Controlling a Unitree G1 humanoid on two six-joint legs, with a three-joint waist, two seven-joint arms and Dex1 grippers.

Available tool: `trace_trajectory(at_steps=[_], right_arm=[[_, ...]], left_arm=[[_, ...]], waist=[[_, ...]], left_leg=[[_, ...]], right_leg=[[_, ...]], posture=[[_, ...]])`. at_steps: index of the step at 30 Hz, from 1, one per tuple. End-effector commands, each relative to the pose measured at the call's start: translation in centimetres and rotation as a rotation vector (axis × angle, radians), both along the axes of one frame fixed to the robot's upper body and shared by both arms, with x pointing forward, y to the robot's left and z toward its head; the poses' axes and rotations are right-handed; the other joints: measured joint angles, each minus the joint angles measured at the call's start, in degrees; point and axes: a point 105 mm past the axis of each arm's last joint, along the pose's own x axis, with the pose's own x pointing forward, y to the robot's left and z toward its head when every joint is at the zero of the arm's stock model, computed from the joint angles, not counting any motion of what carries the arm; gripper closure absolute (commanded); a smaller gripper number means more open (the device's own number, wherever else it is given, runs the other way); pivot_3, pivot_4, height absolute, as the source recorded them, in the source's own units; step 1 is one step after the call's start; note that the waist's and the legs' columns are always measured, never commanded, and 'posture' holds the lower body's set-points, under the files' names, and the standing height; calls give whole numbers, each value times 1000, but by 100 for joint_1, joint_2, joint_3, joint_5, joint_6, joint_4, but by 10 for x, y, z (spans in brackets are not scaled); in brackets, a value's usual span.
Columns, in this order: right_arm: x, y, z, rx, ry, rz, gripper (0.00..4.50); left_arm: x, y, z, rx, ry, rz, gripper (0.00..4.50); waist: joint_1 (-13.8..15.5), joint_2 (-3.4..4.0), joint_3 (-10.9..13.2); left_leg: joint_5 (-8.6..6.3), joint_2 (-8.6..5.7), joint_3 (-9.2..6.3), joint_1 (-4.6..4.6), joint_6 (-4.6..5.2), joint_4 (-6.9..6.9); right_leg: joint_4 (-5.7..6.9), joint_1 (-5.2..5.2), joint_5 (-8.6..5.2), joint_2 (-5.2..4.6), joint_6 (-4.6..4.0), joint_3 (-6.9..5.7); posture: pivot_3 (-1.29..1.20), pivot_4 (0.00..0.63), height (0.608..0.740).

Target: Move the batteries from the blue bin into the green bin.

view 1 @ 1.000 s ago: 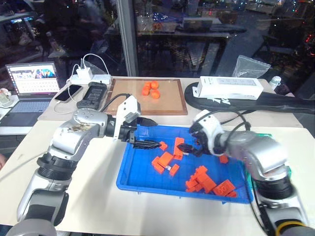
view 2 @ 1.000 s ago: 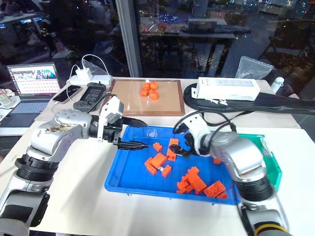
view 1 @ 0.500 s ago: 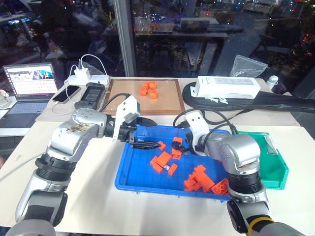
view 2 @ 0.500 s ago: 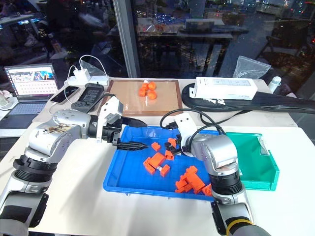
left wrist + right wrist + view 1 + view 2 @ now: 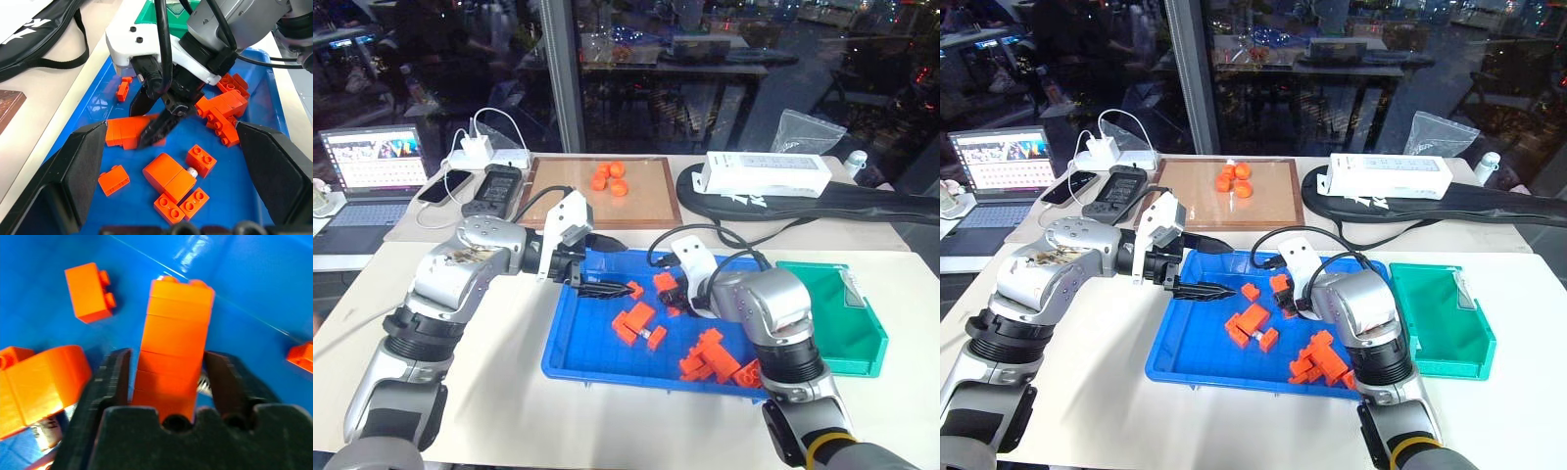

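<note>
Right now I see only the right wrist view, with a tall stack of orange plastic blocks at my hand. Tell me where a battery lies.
Observer: The silvery end of a metal battery pokes out between a big orange block and a small studded orange block, nearer the robot than your right hand.
Operator: Give me the green bin's place.
Observer: The small green plastic bin stands to the right of the shallow blue plastic bin.
Operator: Report the left hand.
Observer: The left hand hovers open over the blue bin's far left corner, holding nothing.
</note>
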Motion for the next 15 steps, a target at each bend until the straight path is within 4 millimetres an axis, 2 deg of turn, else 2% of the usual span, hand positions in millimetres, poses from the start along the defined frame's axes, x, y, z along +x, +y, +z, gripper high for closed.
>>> trace_trajectory(at_steps=[1, 4, 8, 10, 15], right_arm=[[2, -2, 38, 29, -124, 41, 2441], [-3, -18, 47, -6, -150, 66, 2441], [-16, -55, 37, -117, -98, 52, 2441], [-23, -68, 28, -161, -61, 50, 2441], [-43, -75, 16, -206, -3, 107, 2441]], left_arm=[[-3, -1, 9, -15, -37, -13, 0], [-3, -1, 8, -14, -36, -17, 0], [-2, -3, 8, -13, -38, -24, 0], [-3, -4, 8, -14, -37, -29, 0], [-3, -4, 8, -11, -35, -35, 0]], waist=[[-4, 0, 0], [-3, 0, 0], [26, 0, 1], [29, -2, 2], [-17, -3, 3]], left_leg=[[0, 0, 0, 0, 0, -1], [0, 3, -1, 0, 0, -6], [0, 0, 2, -3, 0, -6], [0, -3, 3, -4, 0, -10], [-1, 0, 8, -3, 1, -15]], right_leg=[[0, -2, 0, 0, 0, 0], [-2, -2, 0, 4, 0, 0], [-19, 3, -1, -4, 0, -6], [-24, 7, -1, -12, 1, -6], [-28, 4, -2, -9, 2, -1]], posture=[[0, 150, 699], [0, 150, 699], [0, 150, 699], [0, 150, 699], [0, 150, 699]])
